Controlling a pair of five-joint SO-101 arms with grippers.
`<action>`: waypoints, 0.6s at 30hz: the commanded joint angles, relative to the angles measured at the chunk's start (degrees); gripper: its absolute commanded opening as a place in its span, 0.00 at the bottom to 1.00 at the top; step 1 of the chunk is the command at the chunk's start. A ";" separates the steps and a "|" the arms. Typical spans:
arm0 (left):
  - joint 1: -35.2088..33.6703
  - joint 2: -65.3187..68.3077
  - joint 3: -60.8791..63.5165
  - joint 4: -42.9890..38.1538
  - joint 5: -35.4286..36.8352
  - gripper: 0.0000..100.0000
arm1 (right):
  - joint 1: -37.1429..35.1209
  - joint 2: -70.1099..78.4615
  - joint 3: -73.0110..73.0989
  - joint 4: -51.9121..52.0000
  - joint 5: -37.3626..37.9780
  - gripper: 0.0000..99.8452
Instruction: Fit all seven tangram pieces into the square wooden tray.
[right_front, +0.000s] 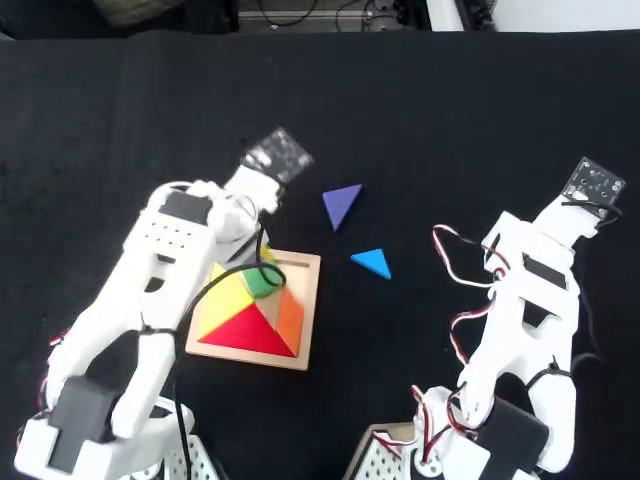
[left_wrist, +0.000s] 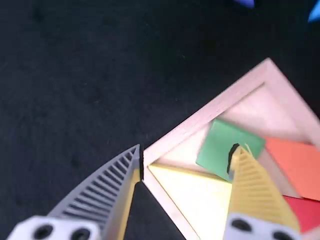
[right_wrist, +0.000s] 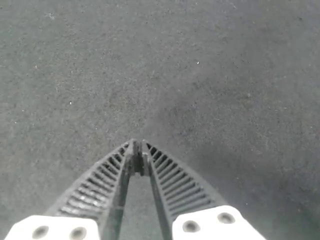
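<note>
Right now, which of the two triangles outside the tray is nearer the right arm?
The light blue triangle; the purple triangle lies farther away.

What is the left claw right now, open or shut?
Open. In its wrist view the left claw has its fingers spread wide, one outside the wooden tray rim, the other over the green piece.

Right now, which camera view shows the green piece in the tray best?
The left wrist view: the green piece lies close and nearly whole inside the wooden tray. In the high view it is a small patch partly under a black cable. The right wrist view faces black tabletop.
</note>
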 joint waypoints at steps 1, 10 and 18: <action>5.76 -7.65 -3.21 10.64 5.63 0.28 | -0.88 -0.13 -0.75 -0.88 0.79 0.02; 2.51 -31.74 26.59 -13.63 6.77 0.28 | -0.88 -0.13 -0.75 -0.79 0.79 0.02; -0.04 -33.05 38.99 -29.01 5.27 0.28 | -1.76 -0.13 -0.75 -0.79 0.88 0.02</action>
